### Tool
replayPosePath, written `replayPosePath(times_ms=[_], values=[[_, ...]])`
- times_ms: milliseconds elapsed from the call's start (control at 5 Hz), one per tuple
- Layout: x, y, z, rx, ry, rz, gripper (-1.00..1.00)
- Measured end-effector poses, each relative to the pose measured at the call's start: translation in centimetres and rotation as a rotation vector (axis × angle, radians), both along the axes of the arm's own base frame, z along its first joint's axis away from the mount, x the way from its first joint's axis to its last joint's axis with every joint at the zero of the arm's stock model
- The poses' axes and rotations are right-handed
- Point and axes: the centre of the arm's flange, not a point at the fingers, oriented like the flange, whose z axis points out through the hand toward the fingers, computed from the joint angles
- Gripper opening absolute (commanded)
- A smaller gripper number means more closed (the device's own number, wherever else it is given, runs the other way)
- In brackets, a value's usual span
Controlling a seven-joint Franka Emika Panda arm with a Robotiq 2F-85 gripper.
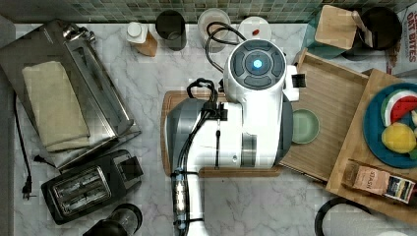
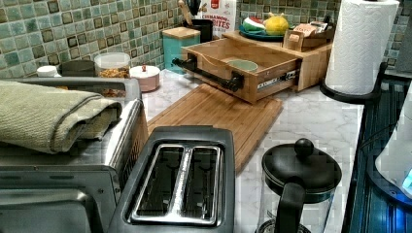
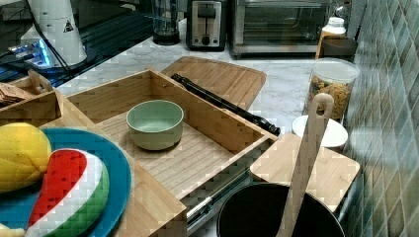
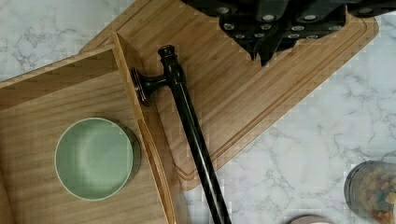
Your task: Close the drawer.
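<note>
Push the drawer [image 3: 163,148] squarely by its black handle [image 4: 187,116] (bowl [image 4: 93,157] inside); the gripper [image 4: 264,49] above the handle looks closed, empty.

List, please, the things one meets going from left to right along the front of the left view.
Folded towel on the toaster oven → toaster → glass pot with black lid.
</note>
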Motion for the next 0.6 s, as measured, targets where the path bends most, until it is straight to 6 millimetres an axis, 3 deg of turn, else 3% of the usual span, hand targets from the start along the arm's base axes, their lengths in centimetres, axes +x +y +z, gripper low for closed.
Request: replayPosePath(times_ms=[600], values=[[0.4, 0.0, -1.9, 0.000, 0.025, 0.000, -1.00]])
